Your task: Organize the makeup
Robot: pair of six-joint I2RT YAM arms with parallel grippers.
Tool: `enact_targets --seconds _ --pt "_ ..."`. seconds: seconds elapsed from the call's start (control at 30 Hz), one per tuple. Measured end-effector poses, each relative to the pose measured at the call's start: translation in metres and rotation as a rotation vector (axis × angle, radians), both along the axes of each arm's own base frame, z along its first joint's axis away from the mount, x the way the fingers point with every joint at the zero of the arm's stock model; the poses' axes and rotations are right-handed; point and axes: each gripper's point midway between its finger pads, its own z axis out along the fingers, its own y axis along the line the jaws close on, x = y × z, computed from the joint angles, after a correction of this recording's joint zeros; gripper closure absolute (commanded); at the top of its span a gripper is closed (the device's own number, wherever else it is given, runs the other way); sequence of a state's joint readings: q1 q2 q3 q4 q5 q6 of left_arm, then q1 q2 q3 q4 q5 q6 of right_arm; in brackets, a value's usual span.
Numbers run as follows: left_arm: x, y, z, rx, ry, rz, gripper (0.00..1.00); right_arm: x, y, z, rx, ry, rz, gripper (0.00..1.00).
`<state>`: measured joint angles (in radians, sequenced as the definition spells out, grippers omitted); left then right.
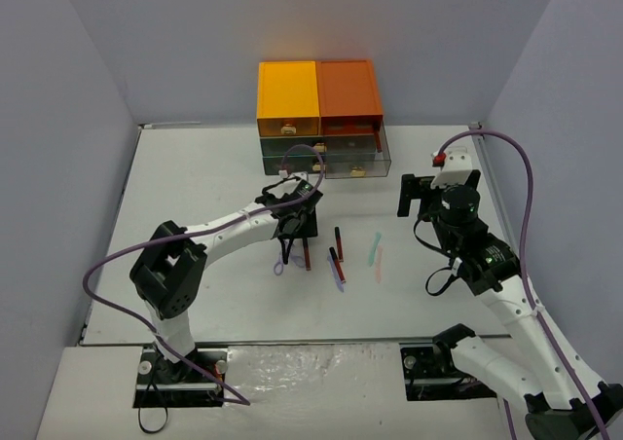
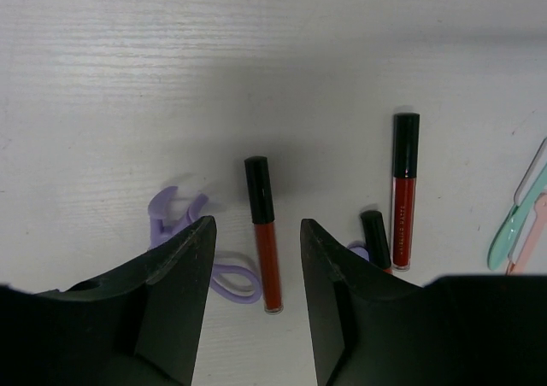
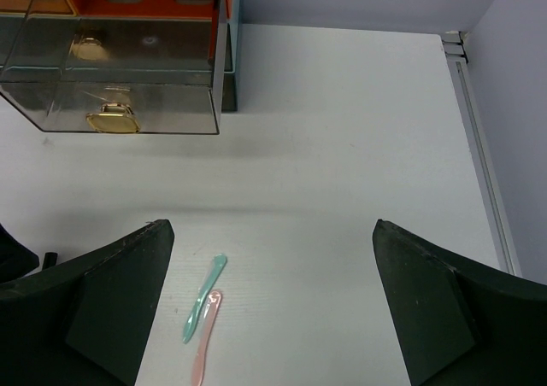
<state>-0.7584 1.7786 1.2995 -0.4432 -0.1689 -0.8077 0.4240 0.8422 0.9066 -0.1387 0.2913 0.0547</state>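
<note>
Three red-black lip gloss tubes lie mid-table: one [image 2: 265, 241] sits between my left gripper's [image 2: 256, 228] open jaws, untouched, and two more [image 2: 403, 190] [image 2: 376, 239] lie to its right. The purple curler [image 2: 171, 215] lies just left of it, partly under the left finger. Mint [image 2: 515, 222] and pink [image 2: 523, 254] sticks lie at the right edge. In the top view the left gripper [image 1: 295, 228] hovers over the tube [image 1: 306, 255]. My right gripper [image 3: 273, 232] is wide open and empty, above the mint [image 3: 203, 299] and pink [image 3: 203, 339] sticks. Jars and brushes are out of view.
The orange-and-dark drawer box [image 1: 319, 119] stands at the back centre, with a clear lower drawer [image 3: 111, 87] pulled out and showing a gold handle [image 3: 113, 119]. Grey walls close in the table on three sides. A purple stick [image 1: 338, 276] lies by the middle tube.
</note>
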Motion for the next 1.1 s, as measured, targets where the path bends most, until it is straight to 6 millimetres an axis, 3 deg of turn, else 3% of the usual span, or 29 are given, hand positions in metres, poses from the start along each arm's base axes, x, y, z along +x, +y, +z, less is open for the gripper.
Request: enact_targets --seconds 0.43,0.6,0.7,0.8,0.97,1.03,1.1 --pt "-0.019 -0.02 -0.05 0.022 0.097 0.007 0.65 -0.001 -0.001 -0.003 -0.002 0.004 0.0 0.0" --pt "-0.021 -0.018 -0.054 0.022 0.105 0.029 0.78 -0.002 -0.001 -0.008 -0.006 0.014 0.0 0.0" --pt "-0.021 -0.017 -0.054 0.022 0.105 0.036 0.97 -0.002 -0.001 -0.01 -0.007 0.017 0.0 0.0" --pt "-0.02 -0.018 -0.054 0.019 0.105 0.039 1.0 -0.002 -0.001 -0.01 -0.008 0.018 0.0 0.0" --pt "-0.026 -0.015 -0.046 0.005 0.096 0.033 1.0 -0.002 -0.001 -0.011 -0.009 0.018 0.0 0.0" --pt "-0.029 -0.016 -0.027 -0.025 0.071 0.024 1.0 -0.002 -0.001 -0.01 -0.009 0.018 0.0 0.0" --pt "-0.029 -0.021 0.005 -0.087 0.016 0.006 1.0 -0.003 -0.001 -0.009 -0.008 0.015 0.0 0.0"
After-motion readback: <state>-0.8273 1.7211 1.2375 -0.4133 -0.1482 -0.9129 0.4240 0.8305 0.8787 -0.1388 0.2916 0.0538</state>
